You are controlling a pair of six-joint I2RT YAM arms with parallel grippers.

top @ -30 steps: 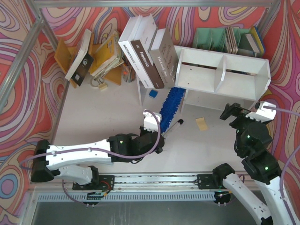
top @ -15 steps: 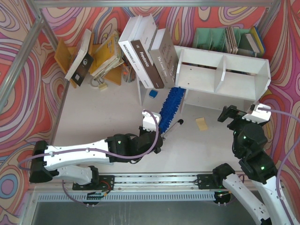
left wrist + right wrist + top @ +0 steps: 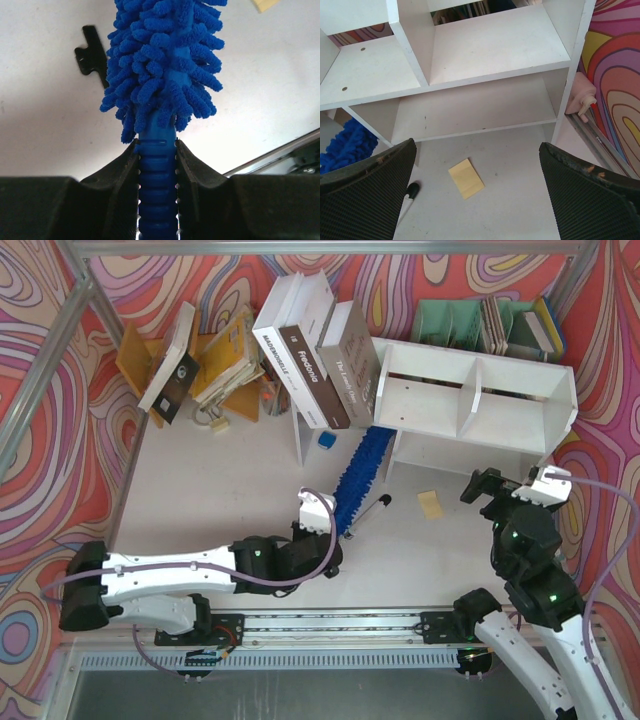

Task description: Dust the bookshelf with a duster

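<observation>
Duster (image 3: 165, 70) between left fingers (image 3: 122, 175), perhaps aloft.

A robot lab test cell: swirl-printed walls (image 3: 40, 490) and a metal frame (image 3: 320, 246) enclose a white table (image 3: 230, 470), with the arms' mounting rail (image 3: 330, 623) at 6 o'clock.

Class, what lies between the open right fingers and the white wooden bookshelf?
A small yellow paper note lies before the white wooden bookshelf; the right wrist view shows it.
</observation>
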